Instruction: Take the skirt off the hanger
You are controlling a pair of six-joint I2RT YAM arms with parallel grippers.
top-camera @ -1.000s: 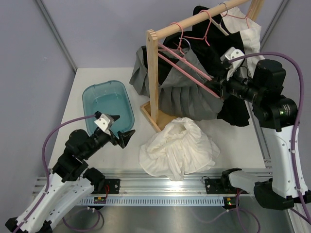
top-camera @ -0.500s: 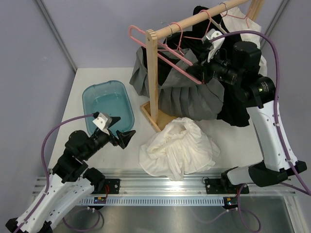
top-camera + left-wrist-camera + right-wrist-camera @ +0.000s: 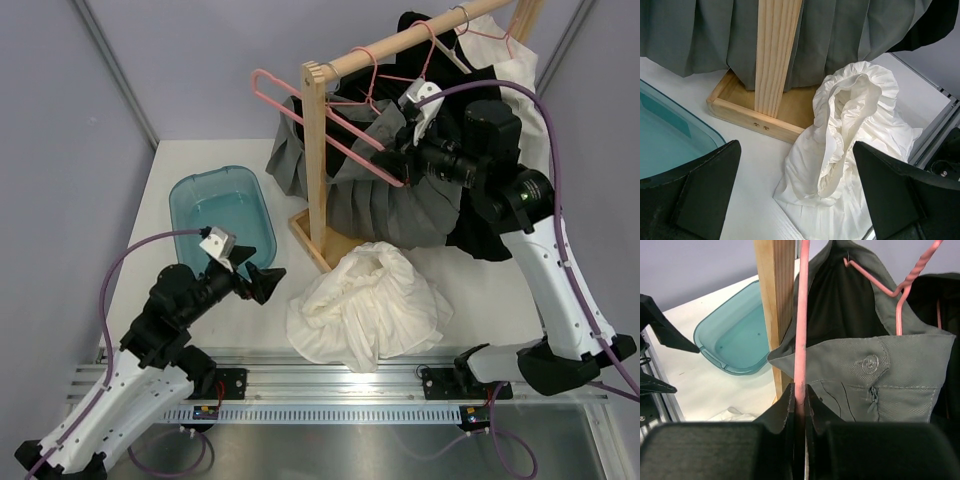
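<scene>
My right gripper (image 3: 400, 172) (image 3: 800, 392) is shut on the bar of a pink wire hanger (image 3: 300, 105) (image 3: 801, 315), held up beside the wooden rack post (image 3: 316, 150) (image 3: 775, 290). The hanger's far end sticks out bare to the left of the post. The grey pleated skirt (image 3: 390, 205) (image 3: 875, 375) hangs behind the post, its buttoned waistband lying against the bar close to my fingers. Whether it still hangs on the bar is unclear. My left gripper (image 3: 255, 272) (image 3: 797, 200) is open low over the table, holding nothing.
A white garment (image 3: 365, 305) (image 3: 855, 140) lies heaped in front of the rack's wooden base (image 3: 312, 238) (image 3: 747, 114). A teal basin (image 3: 222, 215) (image 3: 670, 145) stands at the left. More pink hangers (image 3: 425, 50) and dark clothes (image 3: 490, 215) hang on the rail.
My right arm has swung left with the pink hanger, so the hanger's end now pokes out past the rack post. The left arm has shifted slightly.
</scene>
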